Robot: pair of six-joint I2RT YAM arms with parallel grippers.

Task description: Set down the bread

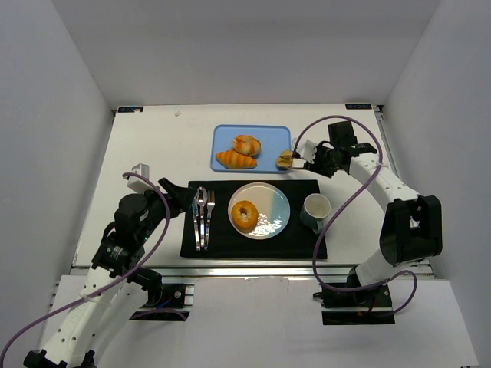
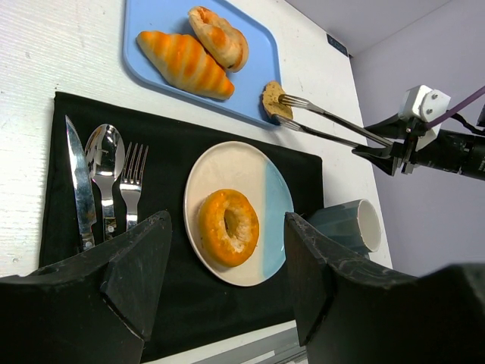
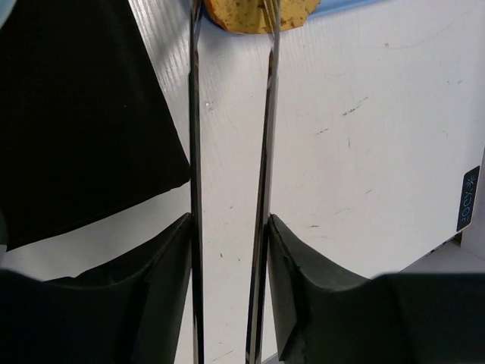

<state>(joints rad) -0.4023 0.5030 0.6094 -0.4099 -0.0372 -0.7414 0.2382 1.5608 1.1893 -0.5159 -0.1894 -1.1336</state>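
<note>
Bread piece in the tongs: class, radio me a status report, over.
Right pincer shut on tongs, tongs clamping bread piece at right edge of blue tray. Left pincer open, empty, left of placemat. Bagel occupies plate; mug beside it.

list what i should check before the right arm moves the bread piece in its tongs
1. Right tool grip on the thin metal tongs: ok, closed against both tong arms.
2. Small brown bread piece between the tong tips: ok, pinched at the right edge of the blue rectangular plastic tray.
3. Bread lifted clear of the tray: cannot tell.
4. Room on the round white and light blue plate: ok, the blue side is bare beside the golden ring-shaped bun.
5. Left tool out of the way: ok, open and empty, at the left of the black mat.
</note>
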